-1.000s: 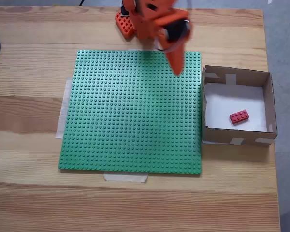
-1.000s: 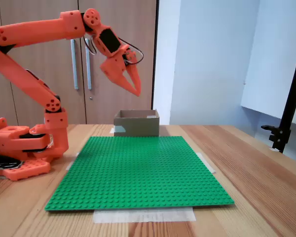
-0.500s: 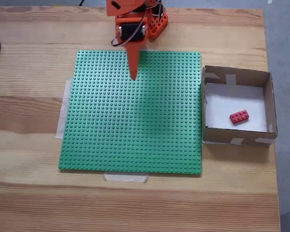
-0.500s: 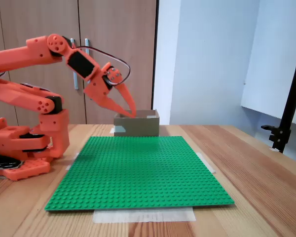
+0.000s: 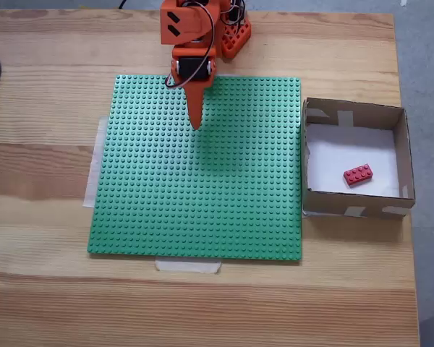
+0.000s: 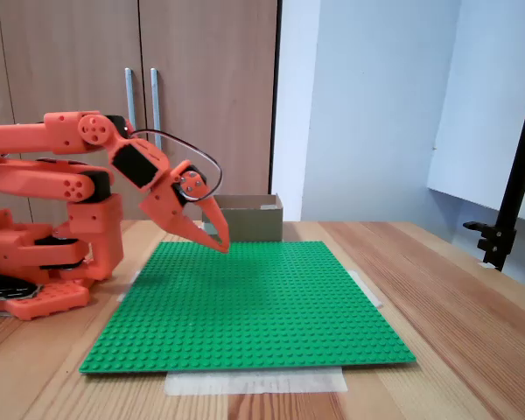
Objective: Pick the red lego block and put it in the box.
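Though no writing legible, red lego block (image 5: 358,174) inside box (image 5: 404,152).

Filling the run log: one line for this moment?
red lego block: in box | gripper: shut, empty, above green baseplate

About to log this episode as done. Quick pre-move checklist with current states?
1. Small red plastic lego block inside the box: ok, it lies on the white floor.
2. Square brown cardboard box sits flat on the wooden table, beside the green studded baseplate: ok.
3. Orange two-finger gripper empty: ok, fingers together, nothing between them.
4. Gripper away from the box: ok, it is over the baseplate's far part, near the arm's base.
5. Gripper above the baseplate, not touching: ok in the low side fixed view, tip just above the studs.
6. Block lying flat, studs up: ok in the top-down fixed view.
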